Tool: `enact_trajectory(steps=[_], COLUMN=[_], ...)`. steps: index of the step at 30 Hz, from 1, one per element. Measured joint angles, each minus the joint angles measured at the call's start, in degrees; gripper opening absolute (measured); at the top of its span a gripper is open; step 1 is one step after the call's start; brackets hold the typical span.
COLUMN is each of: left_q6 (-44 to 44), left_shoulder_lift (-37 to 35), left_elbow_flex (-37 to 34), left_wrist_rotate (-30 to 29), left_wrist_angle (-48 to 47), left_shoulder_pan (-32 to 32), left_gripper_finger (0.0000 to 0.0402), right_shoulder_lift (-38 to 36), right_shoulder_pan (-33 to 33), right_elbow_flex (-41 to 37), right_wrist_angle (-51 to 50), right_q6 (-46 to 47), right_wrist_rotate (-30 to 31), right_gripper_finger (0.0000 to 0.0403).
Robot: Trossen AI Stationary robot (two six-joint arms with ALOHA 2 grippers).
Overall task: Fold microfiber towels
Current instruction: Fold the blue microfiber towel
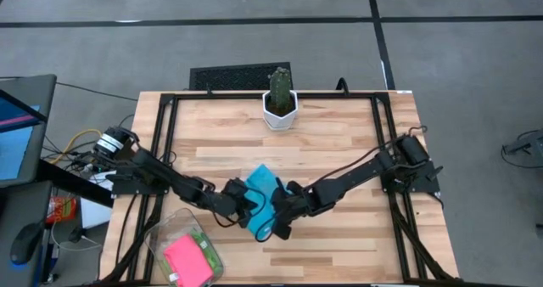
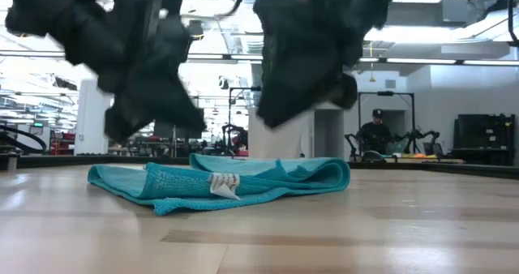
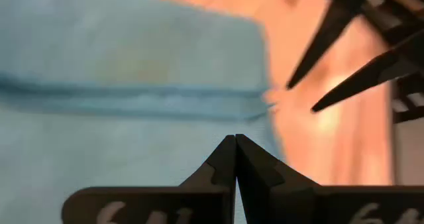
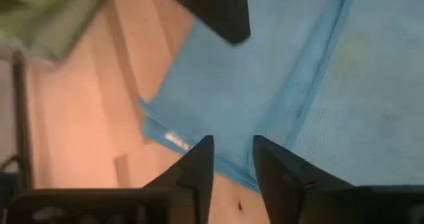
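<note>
Blue towel (image 1: 262, 190) lies folded mid-worktop; the right pincer (image 4: 232, 159) stands narrowly parted, holding nothing, the left pincer (image 3: 235, 159) pressed closed. Next probably flattening or stowing.

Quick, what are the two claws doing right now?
Left claw: closed, empty, above the blue towel.
Right claw: fingers apart, holding nothing, over the towel's edge.
</note>
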Motion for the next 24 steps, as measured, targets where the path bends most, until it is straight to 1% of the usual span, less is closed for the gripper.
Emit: enact_trajectory(steps=[3, 4, 6, 9, 12, 14, 18, 24], left_q6=[2.26, 3.10, 4.82, 7.03, 9.59, 10.48, 11.37, 10.82], left_shoulder_lift=[-2.57, -3.33, -4.48, -5.07, -4.31, -2.88, -0.60, 5.13], left_elbow_flex=[1.67, 2.21, 2.95, 3.02, 3.08, 3.10, 3.07, 3.04], left_wrist_rotate=[-0.44, -1.35, -3.92, -6.97, -5.93, -4.45, -3.77, -0.85], left_wrist_angle=[-1.25, -2.29, -4.17, -3.87, -1.52, -0.76, 0.13, 0.07], left_shoulder_pan=[0.54, 0.82, 1.51, 3.46, 6.02, 7.53, 9.66, 10.33], left_gripper_finger=[0.0000, 0.0000, 0.0000, 0.0000, 0.0000, 0.0000, 0.0000, 0.0000], right_shoulder_lift=[-2.52, -3.13, -3.60, -3.81, -3.90, -3.97, -3.94, -3.94], right_shoulder_pan=[0.03, 0.14, 0.63, 1.87, 3.16, 3.86, 4.60, 5.00], right_elbow_flex=[0.00, 0.02, 0.04, 0.00, -0.27, -2.39, -8.39, -16.25], right_wrist_angle=[-0.54, -1.30, -2.37, -2.27, -2.10, 0.27, 6.28, 13.41], right_q6=[0.08, 0.39, 1.52, 2.96, 4.86, 6.31, 10.82, 15.69], right_wrist_rotate=[2.02, 3.88, 9.50, 18.07, 22.58, 23.93, 24.07, 24.22], right_gripper_finger=[0.0146, 0.0153, 0.0161, 0.0161, 0.0151, 0.0142, 0.0125, 0.0110])
